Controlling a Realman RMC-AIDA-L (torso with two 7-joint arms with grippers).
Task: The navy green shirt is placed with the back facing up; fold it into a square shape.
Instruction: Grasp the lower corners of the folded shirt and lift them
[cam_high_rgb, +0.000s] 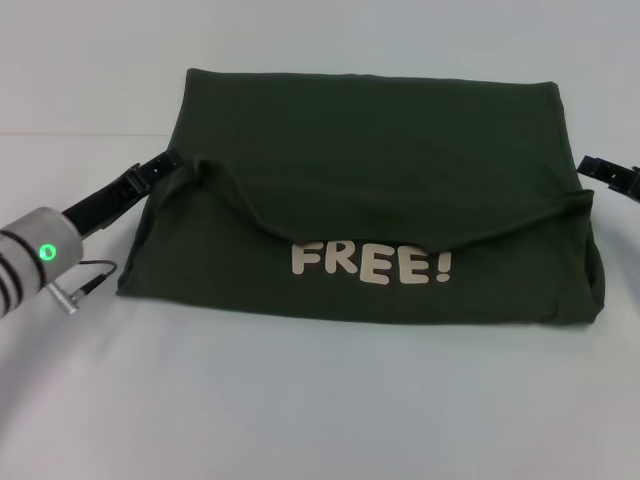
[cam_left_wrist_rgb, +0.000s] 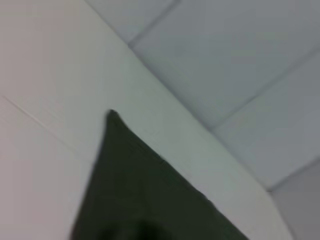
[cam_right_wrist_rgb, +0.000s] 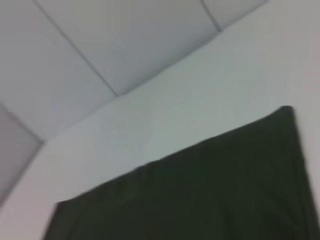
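Note:
The navy green shirt (cam_high_rgb: 380, 150) lies on the white table (cam_high_rgb: 320, 400), doubled over into a wide block. Its upper layer ends in a sagging edge across the middle, and the white letters "FREE!" (cam_high_rgb: 371, 263) show below that edge. My left gripper (cam_high_rgb: 165, 165) reaches in from the left and hovers over the shirt's left edge where the cloth puckers. At the shirt's right edge, my right gripper (cam_high_rgb: 600, 170) sits just above the folded corner. The wrist views show dark cloth (cam_left_wrist_rgb: 140, 200) (cam_right_wrist_rgb: 200, 195) over the table and grey panels beyond it, with no gripper parts.
The left arm's grey wrist with a green light (cam_high_rgb: 40, 255) and a cable hangs over the table's near left. Bare white tabletop surrounds the shirt on all sides.

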